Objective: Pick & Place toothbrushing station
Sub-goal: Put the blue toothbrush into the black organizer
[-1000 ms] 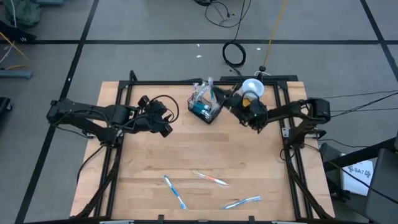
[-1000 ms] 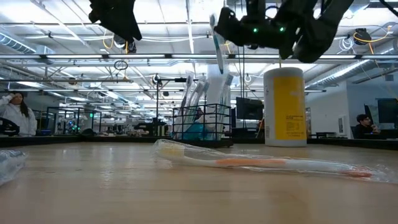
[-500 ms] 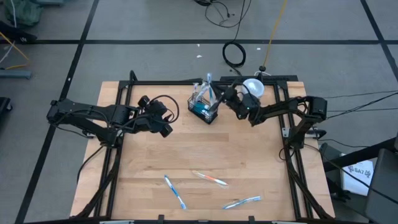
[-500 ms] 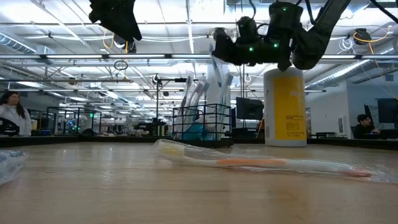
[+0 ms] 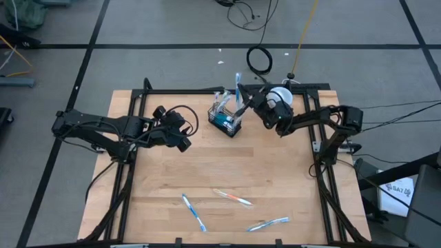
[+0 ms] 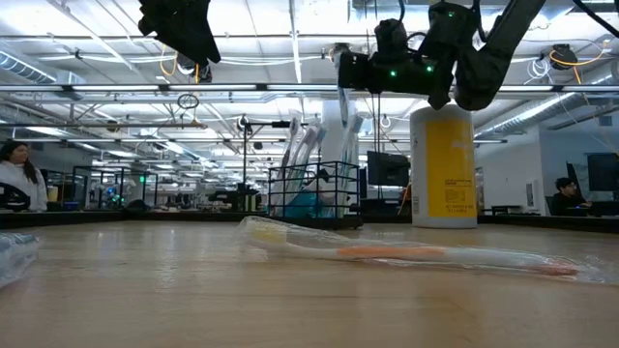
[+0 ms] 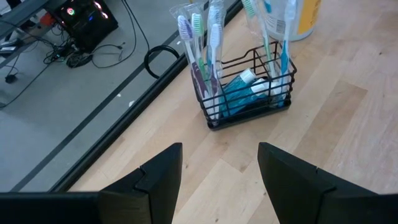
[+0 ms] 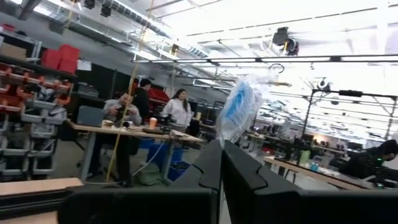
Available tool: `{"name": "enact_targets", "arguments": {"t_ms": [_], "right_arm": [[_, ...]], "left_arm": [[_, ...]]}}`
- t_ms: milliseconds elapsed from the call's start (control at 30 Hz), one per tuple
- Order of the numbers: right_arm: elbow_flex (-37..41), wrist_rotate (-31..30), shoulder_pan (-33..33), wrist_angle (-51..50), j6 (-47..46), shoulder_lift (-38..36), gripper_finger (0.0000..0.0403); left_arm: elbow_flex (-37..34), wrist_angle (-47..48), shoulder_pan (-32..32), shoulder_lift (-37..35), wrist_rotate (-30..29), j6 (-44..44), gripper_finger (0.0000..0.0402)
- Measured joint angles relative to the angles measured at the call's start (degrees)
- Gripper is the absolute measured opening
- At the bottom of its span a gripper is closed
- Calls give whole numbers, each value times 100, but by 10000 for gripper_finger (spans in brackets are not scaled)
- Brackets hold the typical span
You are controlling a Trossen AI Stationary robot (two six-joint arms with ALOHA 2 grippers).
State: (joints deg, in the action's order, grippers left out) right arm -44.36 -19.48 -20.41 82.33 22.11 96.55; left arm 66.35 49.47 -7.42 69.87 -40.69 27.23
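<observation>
My right claw [image 5: 242, 102] clamped on wrapped toothbrush [image 5: 238, 88], above toothbrushing station [image 5: 227, 118] at table's 12 o'clock. Risk: wrapper snags packed brushes, tips station. Left claw [image 7: 216, 171] apart, waiting.

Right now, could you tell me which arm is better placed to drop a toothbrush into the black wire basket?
The right: its gripper holds a wrapped toothbrush beside the basket. The left gripper is open, holding nothing.

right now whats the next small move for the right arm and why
Probably lower a little: the right gripper is shut on a wrapped toothbrush held upright above the black wire basket, its lower end still above the rim. The left gripper waits open to the side.
</observation>
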Motion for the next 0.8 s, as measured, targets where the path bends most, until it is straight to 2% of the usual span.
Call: {"name": "enact_targets", "arguments": {"t_ms": [233,800], "right_arm": [[0,5,-259,-62,-215,0,0],[0,16,-35,-635,-1328,2,0]], "left_arm": [[0,1,0,0,0,8,216],[2,1,0,0,2,7,216]]}}
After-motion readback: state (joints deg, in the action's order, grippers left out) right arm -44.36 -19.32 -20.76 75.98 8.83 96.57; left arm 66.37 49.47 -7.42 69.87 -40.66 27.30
